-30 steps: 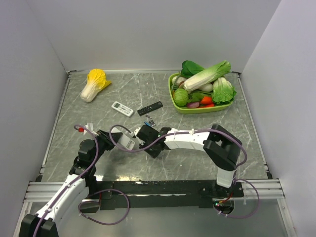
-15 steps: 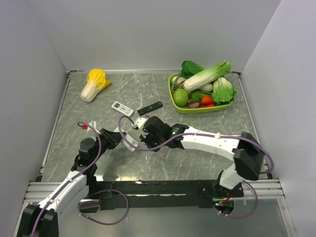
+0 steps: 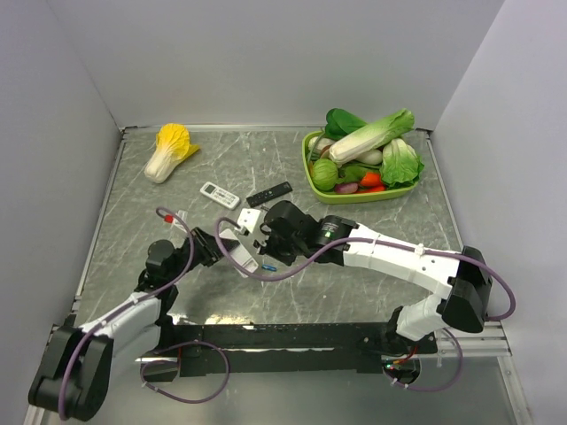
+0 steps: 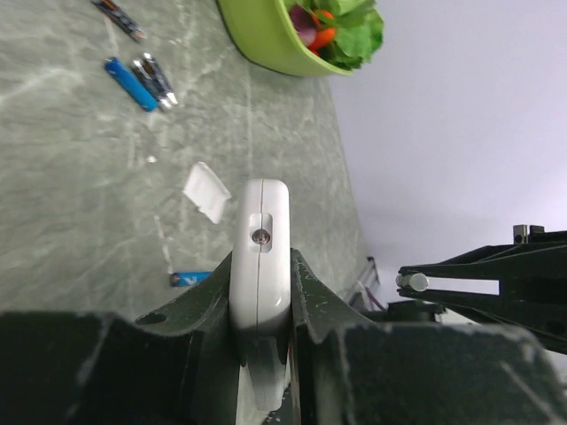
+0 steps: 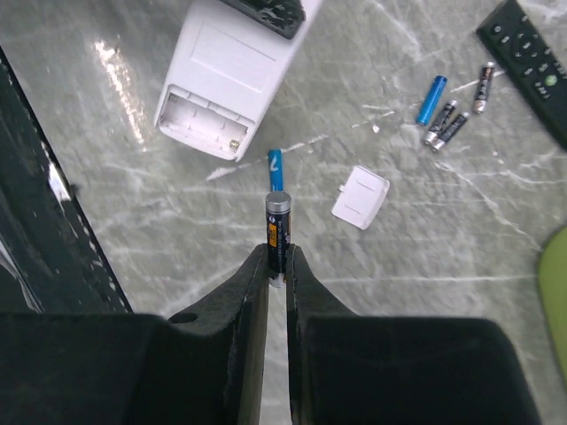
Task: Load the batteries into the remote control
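My left gripper (image 4: 260, 266) is shut on the white remote control (image 4: 260, 232), which it holds edge-on above the table. In the right wrist view the remote control (image 5: 223, 81) shows its plain back with the battery compartment open. My right gripper (image 5: 277, 261) is shut on a dark battery (image 5: 277, 228) with a silvery end, just short of that compartment. One blue battery (image 5: 275, 167) lies on the table below, and four more batteries (image 5: 440, 115) lie together farther off. The detached white cover (image 5: 361, 197) rests nearby. From above, the remote control (image 3: 232, 247) sits beside the right gripper (image 3: 262, 243).
A slim black remote (image 3: 268, 194) and a small white remote (image 3: 219, 194) lie behind the grippers. A green bowl (image 3: 315, 189) of vegetables stands at the back right. A yellow cabbage (image 3: 168, 150) lies at the back left. Walls enclose the table.
The right arm has stretched out, its elbow swinging right and toward the near edge. The left arm has shifted and turned with the remote. A blue battery now shows on the table.
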